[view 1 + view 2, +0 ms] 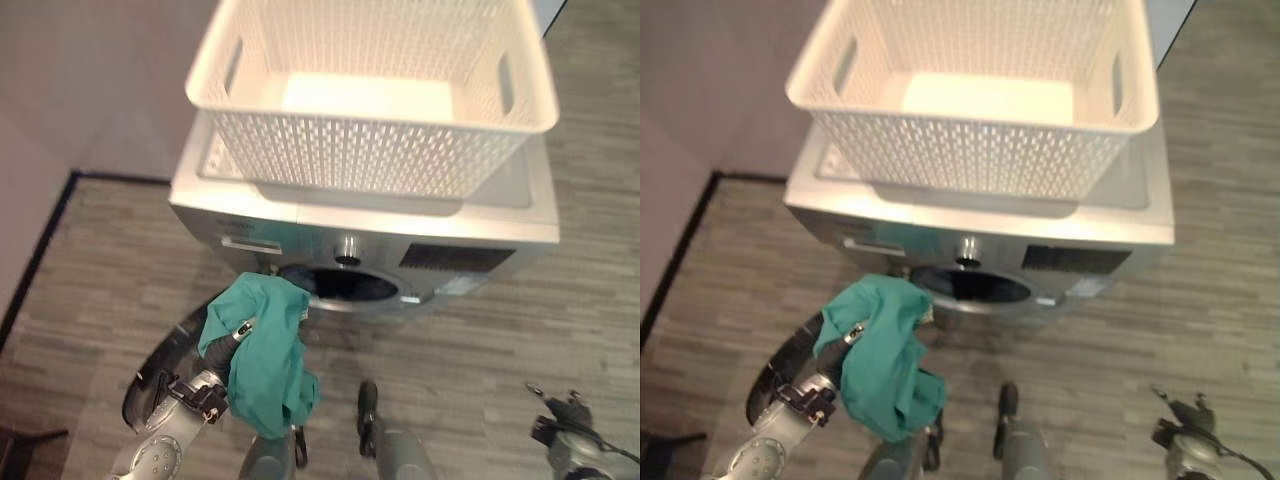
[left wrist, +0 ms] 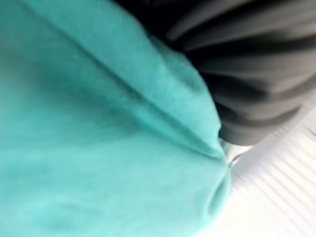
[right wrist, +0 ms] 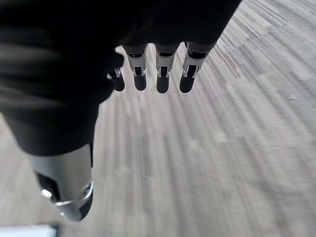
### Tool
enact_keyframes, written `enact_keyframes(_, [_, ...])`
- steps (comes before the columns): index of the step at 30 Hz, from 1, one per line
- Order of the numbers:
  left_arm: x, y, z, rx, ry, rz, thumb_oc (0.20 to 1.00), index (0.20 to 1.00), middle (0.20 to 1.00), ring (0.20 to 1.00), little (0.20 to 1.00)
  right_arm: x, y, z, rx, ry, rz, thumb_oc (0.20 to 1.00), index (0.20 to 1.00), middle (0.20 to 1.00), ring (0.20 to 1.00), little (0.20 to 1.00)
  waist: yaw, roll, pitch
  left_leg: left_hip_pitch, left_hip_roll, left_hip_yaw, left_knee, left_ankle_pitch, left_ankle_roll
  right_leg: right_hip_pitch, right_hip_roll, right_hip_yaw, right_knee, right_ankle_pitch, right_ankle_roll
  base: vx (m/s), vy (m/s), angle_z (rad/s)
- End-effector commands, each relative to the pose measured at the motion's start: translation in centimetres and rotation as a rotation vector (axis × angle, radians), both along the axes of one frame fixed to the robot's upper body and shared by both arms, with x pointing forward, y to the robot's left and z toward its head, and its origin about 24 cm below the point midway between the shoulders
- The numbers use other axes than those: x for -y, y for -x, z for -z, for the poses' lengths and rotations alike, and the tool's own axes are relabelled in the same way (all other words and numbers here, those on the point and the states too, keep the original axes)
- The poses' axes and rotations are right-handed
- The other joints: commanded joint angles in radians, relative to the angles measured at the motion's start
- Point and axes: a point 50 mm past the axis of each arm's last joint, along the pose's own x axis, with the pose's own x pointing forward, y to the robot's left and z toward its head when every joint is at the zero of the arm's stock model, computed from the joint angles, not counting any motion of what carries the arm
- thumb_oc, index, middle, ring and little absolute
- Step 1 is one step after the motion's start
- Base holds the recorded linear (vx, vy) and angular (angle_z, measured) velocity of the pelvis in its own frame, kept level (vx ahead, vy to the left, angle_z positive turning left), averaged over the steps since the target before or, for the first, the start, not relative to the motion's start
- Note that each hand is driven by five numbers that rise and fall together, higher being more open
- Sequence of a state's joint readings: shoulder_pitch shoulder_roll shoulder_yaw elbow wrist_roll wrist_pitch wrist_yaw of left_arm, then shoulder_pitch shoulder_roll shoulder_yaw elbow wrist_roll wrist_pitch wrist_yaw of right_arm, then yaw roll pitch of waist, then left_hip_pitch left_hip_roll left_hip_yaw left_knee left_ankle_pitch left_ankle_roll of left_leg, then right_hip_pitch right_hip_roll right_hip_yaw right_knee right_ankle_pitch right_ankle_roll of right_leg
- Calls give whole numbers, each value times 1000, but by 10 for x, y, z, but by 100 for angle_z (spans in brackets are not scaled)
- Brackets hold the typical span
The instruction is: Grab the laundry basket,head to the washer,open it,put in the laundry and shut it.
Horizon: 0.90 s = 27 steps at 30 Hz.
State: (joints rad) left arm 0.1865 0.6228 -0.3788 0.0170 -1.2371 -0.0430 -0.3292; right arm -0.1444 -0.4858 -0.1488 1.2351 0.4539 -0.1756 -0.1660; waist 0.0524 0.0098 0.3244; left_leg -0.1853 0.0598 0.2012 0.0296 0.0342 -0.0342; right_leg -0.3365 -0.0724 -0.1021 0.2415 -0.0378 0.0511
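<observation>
Teal laundry (image 1: 262, 350), bunched around your left hand (image 1: 238, 333) whose grip you cannot make out, hangs just before the washer (image 1: 480, 215) at its open drum mouth (image 1: 345, 285); your right hand (image 3: 148, 74), fingers relaxed and empty, idles low.

The basket (image 1: 380, 120) was perforated cream plastic, the washer (image 1: 470, 215) smooth silvery metal or plastic, the teal garment (image 1: 262, 350) soft matt cloth, the floor (image 1: 560, 320) grey wood-grain.
</observation>
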Motion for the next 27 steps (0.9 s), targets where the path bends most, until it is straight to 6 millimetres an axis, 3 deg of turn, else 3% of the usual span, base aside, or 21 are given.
enact_keyframes(1, [14,-2,-17,118,36,46,200,200,200,200,200,12,7,-6,-8,46,-9,1000,1000,1000,1000,1000,-18,-1,-26,-63,28,-29,66,3,-8,-9,-43,-46,-36,126,49,-131,83,-10])
enact_keyframes(4, [18,-7,-11,103,27,32,200,200,200,200,200,4,-1,-6,26,38,-31,1000,1000,1000,1000,1000,-29,0,6,-136,28,-38,157,-38,0,-82,-63,-49,61,97,50,-112,51,9])
enact_keyframes(5, [26,-11,-6,88,28,33,200,200,200,200,200,2,-6,-9,55,43,-33,1000,1000,1000,1000,1000,-42,2,30,-209,33,-46,244,-71,5,-147,-78,-45,143,75,47,-111,39,19])
enact_keyframes(9, [35,-18,-2,83,8,35,200,200,200,200,200,-6,-20,-16,110,68,-91,1000,1000,1000,1000,1000,-59,1,45,-325,45,-49,369,-118,10,-245,-89,-42,243,42,40,-74,18,17])
enact_keyframes(10, [41,-34,-6,119,-2,-10,200,200,200,200,200,-17,-32,-24,155,117,-183,1000,1000,1000,1000,1000,-74,-1,69,-421,69,-56,487,-185,3,-340,-94,-32,353,-15,43,-17,3,6])
enact_keyframes(15, [41,-53,-19,171,-3,-91,200,200,200,200,200,-26,-41,-36,237,151,-242,1000,1000,1000,1000,1000,-93,-12,93,-571,95,-62,616,-226,6,-486,-84,-24,453,-46,30,-74,-28,-5])
enact_keyframes(19, [42,-83,-35,221,-12,-219,200,200,200,200,200,-34,-43,-37,256,166,-275,1000,1000,1000,1000,1000,-112,-25,101,-721,120,-81,721,-258,7,-628,-76,-20,528,-65,20,-18,-33,-2])
enact_keyframes(23, [49,-127,-44,190,-75,-372,200,200,200,200,200,-52,-45,-24,215,131,-305,1000,1000,1000,1000,1000,-138,-44,90,-821,131,-94,773,-287,20,-729,-59,-18,568,-81,11,45,-15,-3])
enact_keyframes(27, [36,-167,-77,186,-21,-583,200,200,200,200,200,-67,-48,-15,193,100,-338,1000,1000,1000,1000,1000,-157,-64,77,-857,143,-91,795,-311,29,-772,-41,-6,569,-83,13,58,16,-19])
